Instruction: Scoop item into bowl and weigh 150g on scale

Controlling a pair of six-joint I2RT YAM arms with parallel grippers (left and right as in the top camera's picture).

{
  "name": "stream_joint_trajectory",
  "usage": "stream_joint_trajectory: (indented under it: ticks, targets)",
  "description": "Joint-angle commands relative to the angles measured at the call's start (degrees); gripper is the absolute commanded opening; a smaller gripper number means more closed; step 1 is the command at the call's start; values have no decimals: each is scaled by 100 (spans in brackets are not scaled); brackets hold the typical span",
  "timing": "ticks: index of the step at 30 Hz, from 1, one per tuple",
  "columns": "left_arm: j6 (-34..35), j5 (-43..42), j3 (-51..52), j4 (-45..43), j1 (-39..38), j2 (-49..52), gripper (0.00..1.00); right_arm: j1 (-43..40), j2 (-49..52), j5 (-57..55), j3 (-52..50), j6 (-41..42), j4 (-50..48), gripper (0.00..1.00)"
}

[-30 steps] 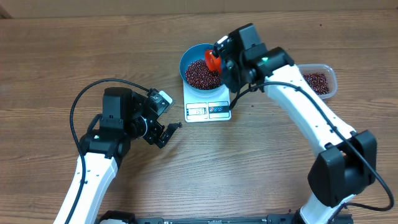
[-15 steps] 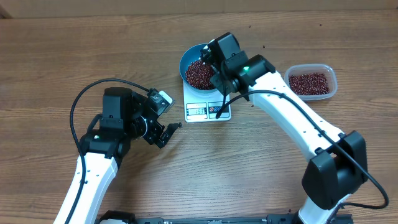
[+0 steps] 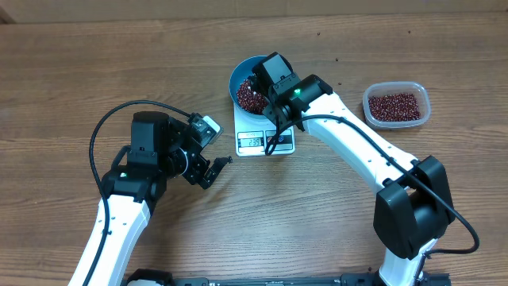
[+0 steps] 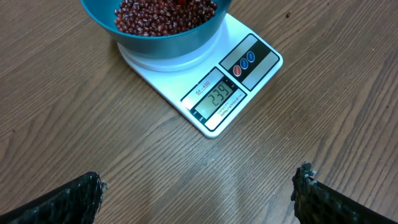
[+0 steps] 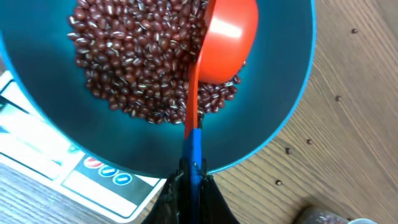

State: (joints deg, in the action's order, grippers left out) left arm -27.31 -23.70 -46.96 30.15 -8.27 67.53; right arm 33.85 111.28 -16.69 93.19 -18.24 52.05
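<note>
R end effector (image 5: 191,180) clamped shut on the blue handle of an orange plastic scoop (image 5: 227,43), scoop head over the heap of small maroon beans (image 5: 130,62) in the deep round blue bowl (image 5: 93,140), which sits on the flat white scale (image 4: 217,99). L end effector (image 4: 198,186) wide open, empty, above the desk (image 4: 74,124). Beans are loose, light & prob. roll and spill easily, so carry by scoop only, handle end, kept level.

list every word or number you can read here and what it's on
"239": on the display of the scale, seen from the left wrist.
"SF-400": small print just above the display; it is faint, so this is my best reading.
Marks on the button panel: too small to read.
Display digits in the overhead view: small, but they look like "239".
"CAPACITY": small print just below the display.
Nothing else carries readable text.
</note>
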Motion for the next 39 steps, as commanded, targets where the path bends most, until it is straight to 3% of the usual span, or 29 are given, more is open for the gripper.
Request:
stream_joint_trajectory:
  ticks: [1,6,20,39]
  targets:
    - [55,17,-4,-15,-2,-2,100,26,-15,289,116,13,-7,4]
    - [57,17,-4,-15,-2,-2,100,-39,-50,409,402,225,92,4]
    - [55,17,-4,-15,-2,-2,100,-988,-612,2564,516,369,466,4]
    - [55,17,-4,-15,-2,-2,100,-988,-1036,2603,516,498,855,4]
